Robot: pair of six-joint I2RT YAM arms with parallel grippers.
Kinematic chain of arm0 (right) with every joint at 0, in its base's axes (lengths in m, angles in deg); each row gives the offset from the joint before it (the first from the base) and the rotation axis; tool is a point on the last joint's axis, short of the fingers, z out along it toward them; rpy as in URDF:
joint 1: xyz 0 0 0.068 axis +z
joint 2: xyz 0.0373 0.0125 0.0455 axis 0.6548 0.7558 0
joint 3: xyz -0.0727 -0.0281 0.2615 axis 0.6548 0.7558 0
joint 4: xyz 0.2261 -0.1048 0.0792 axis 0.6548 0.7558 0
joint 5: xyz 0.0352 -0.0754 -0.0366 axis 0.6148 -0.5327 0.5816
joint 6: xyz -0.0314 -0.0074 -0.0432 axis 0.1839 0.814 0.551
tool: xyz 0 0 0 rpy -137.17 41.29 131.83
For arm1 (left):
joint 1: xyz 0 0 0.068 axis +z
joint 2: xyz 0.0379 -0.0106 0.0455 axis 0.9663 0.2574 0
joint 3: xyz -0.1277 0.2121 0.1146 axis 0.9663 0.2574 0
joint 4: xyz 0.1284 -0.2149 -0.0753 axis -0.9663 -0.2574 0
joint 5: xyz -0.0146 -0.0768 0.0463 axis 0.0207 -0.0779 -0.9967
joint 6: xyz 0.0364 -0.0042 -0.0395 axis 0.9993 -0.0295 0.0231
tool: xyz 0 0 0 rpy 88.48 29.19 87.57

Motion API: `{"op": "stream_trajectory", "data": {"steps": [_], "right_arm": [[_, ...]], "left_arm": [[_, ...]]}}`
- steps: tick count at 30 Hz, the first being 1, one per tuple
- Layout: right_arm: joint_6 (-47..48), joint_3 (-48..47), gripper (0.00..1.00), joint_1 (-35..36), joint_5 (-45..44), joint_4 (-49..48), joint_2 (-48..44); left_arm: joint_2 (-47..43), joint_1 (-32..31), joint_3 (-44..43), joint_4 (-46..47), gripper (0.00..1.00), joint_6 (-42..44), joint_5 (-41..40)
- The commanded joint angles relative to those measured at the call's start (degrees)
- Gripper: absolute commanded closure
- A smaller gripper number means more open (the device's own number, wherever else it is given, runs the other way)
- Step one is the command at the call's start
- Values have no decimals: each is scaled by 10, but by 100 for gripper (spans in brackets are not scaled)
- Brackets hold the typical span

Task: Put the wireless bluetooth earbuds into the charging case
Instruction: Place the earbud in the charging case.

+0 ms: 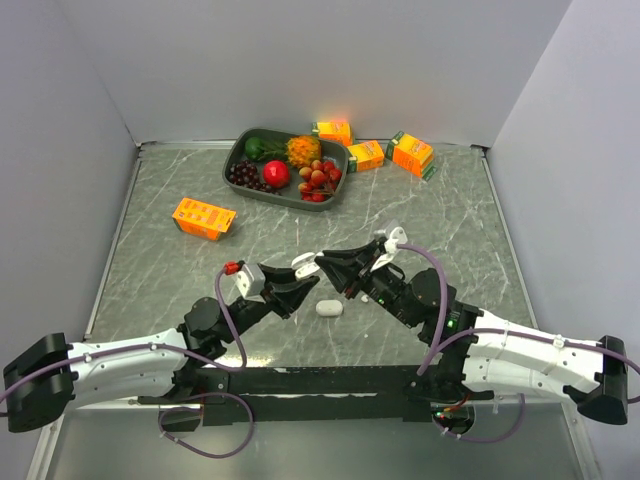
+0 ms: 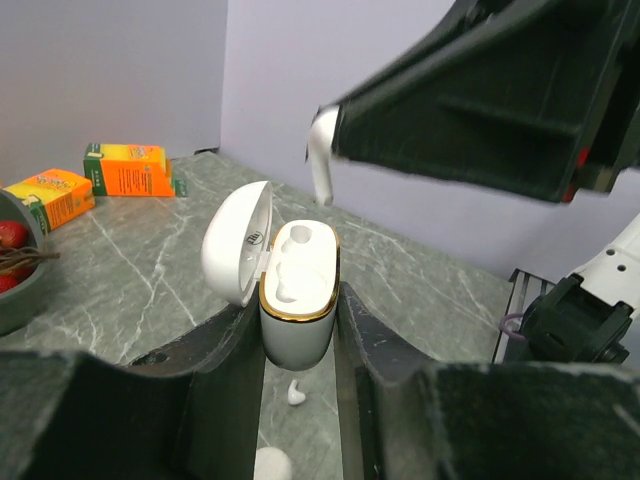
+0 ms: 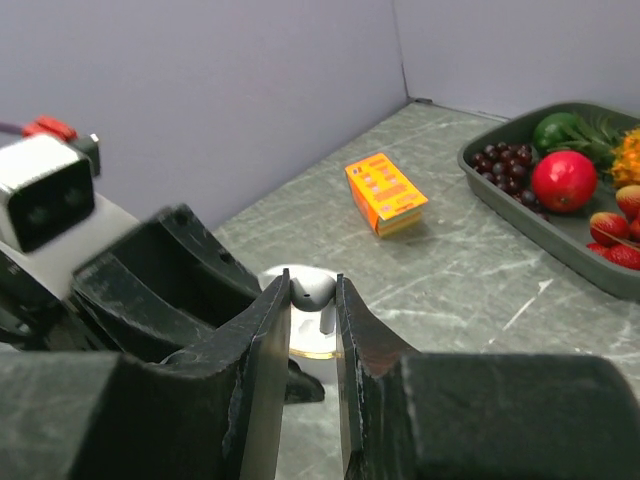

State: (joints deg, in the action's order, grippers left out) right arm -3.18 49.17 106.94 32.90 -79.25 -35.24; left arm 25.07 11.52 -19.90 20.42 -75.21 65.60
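The grey marbled worktop (image 1: 440,230) carries a dark tray (image 1: 232,160) of fruit at its far side, with three orange cartons (image 1: 366,154) just beside the tray and one more (image 1: 204,217) lying apart to the left. The two arms meet near the middle of the worktop. The left end effector (image 1: 300,278) is clamped on the white charging case (image 2: 298,300), one finger on each side. The case stands upright, its lid is swung open to the left, and its two sockets are showing. The right end effector (image 1: 330,265) is just above the case and pinches an earbud (image 2: 320,160) with the stem pointing down, close over the open sockets but not inside. A closed white case (image 1: 328,308) lies on the worktop below the two end effectors. A second earbud (image 2: 296,393) lies on the worktop to the right of the closed case
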Motion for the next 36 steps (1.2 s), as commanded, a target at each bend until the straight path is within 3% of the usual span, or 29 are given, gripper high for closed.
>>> {"op": "stream_trajectory", "data": {"steps": [1,34,36], "right_arm": [[16,13,100,8,-22,-22,-13],[1,-4,100,17,-16,23,9],[-2,-7,86,18,-21,29,9]], "left_arm": [[5,1,-37,12,99,-12,12],[-2,1,-38,2,99,-24,21],[-2,2,-38,1,99,-22,21]]}}
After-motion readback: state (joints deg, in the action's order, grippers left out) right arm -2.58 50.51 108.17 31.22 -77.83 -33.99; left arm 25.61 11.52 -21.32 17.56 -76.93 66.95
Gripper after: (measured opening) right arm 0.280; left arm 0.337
